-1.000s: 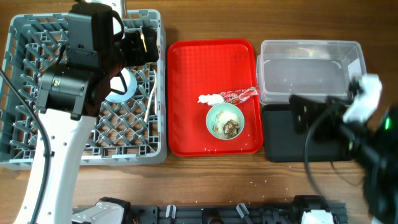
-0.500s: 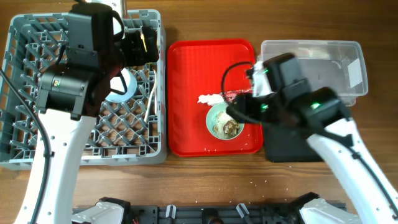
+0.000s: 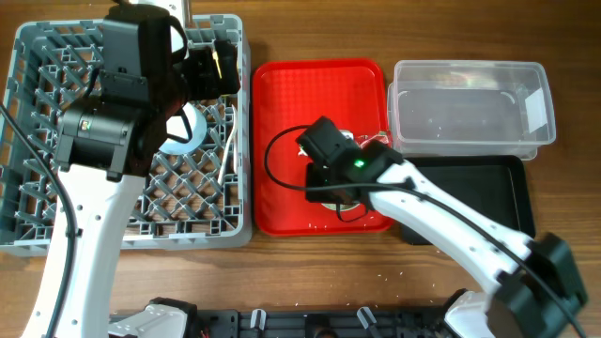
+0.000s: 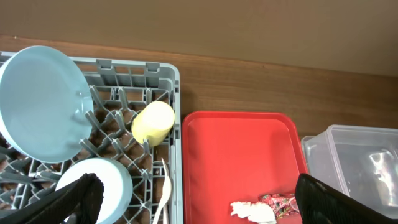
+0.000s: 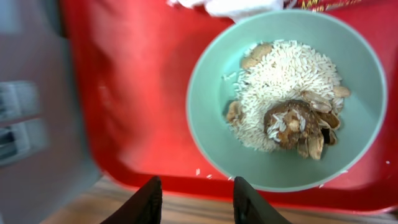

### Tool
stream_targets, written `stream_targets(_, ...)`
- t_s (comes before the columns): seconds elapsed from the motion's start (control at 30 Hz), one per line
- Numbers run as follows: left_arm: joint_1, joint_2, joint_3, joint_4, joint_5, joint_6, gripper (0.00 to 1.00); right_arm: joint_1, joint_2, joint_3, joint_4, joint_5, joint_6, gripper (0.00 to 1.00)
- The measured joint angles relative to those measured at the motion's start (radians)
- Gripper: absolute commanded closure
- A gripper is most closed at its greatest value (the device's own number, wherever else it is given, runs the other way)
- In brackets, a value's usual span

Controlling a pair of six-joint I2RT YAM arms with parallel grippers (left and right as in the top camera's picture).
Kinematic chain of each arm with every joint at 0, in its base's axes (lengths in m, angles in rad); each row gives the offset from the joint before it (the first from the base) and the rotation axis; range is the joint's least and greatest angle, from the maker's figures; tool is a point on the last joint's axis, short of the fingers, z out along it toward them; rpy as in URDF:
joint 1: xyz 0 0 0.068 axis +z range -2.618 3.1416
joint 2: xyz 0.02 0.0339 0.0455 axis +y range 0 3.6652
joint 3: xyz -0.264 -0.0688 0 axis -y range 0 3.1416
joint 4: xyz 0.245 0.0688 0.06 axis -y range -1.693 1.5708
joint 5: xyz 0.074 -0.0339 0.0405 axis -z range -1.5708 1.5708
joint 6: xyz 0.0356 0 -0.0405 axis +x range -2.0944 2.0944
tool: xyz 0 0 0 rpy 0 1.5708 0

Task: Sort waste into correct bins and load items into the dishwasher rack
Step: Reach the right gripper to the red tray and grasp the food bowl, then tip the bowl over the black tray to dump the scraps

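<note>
Right gripper (image 5: 194,202), mine: jaws parted, empty. Just ahead of jaws: green bowl (image 5: 211,118), rice and scraps (image 5: 273,81) inside. Method: I straddle the near rim, pinch, lift level.

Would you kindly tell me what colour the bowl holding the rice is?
Mint green; the bowl shows best in the right wrist view.
</note>
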Motion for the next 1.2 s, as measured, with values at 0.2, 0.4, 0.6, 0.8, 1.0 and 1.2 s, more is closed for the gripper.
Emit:
stream_targets(0.2,0.000,0.000,0.000,0.000,0.000,0.000,0.00,0.000,0.170,0.000,0.047,0.005,0.000,0.62)
stream_targets(0.4,0.000,0.000,0.000,0.000,0.000,0.000,0.00,0.000,0.175,-0.001,0.143,0.018,-0.027,0.63)
stream_targets(0.6,0.000,0.000,0.000,0.000,0.000,0.000,0.00,0.000,0.175,-0.042,0.179,0.022,-0.050,0.78)
stream_targets(0.8,0.000,0.000,0.000,0.000,0.000,0.000,0.00,0.000,0.175,-0.067,0.195,0.043,-0.076,0.96)
stream_targets(1.0,0.000,0.000,0.000,-0.001,0.000,0.000,0.00,0.000,0.174,-0.020,0.071,0.064,-0.124,0.96)
stream_targets(1.2,0.000,0.000,0.000,0.000,0.000,0.000,0.00,-0.010,0.027,0.144,-0.197,0.135,-0.125,0.96)
